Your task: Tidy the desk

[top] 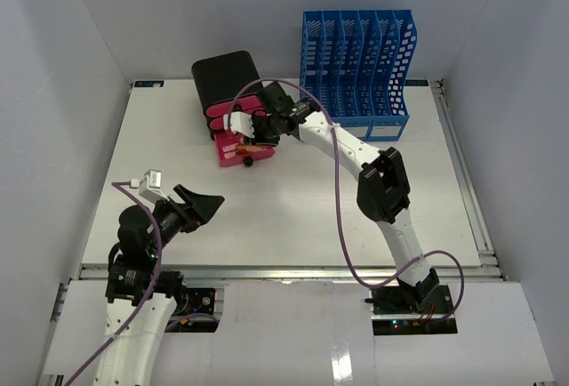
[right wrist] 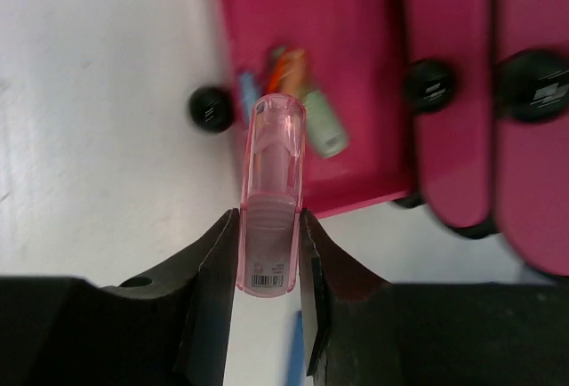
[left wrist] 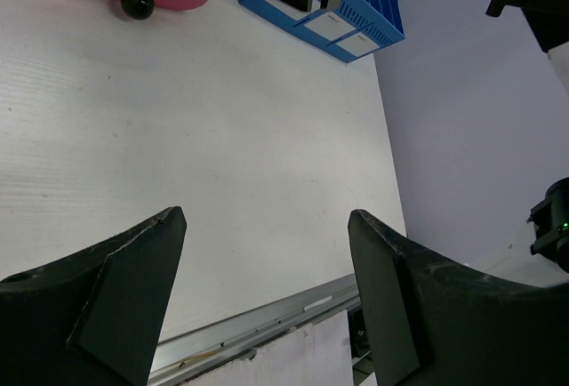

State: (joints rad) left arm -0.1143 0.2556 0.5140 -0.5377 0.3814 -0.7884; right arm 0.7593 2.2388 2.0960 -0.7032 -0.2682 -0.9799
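Pink, translucent and capped, a plastic marker [right wrist: 270,181] sat clamped between the closed jaws of the right gripper [right wrist: 269,261]. The gripper hung above the open pink plastic drawer [right wrist: 267,12] of a black box with pink drawers [top: 227,79] at the far edge of the desk [top: 293,217], the large flat white tabletop beneath both arms. Inside the drawer lay a pale green capped item [right wrist: 324,124], an orange stick [right wrist: 295,66] and a blue stick [right wrist: 246,97], bunched together near its round black knob [right wrist: 209,108]. A blue slotted plastic file rack [top: 356,61] stood at the desk's far right corner. The left gripper [left wrist: 267,297] hovered over the desk near its front left corner, jaws spread wide and holding nothing.
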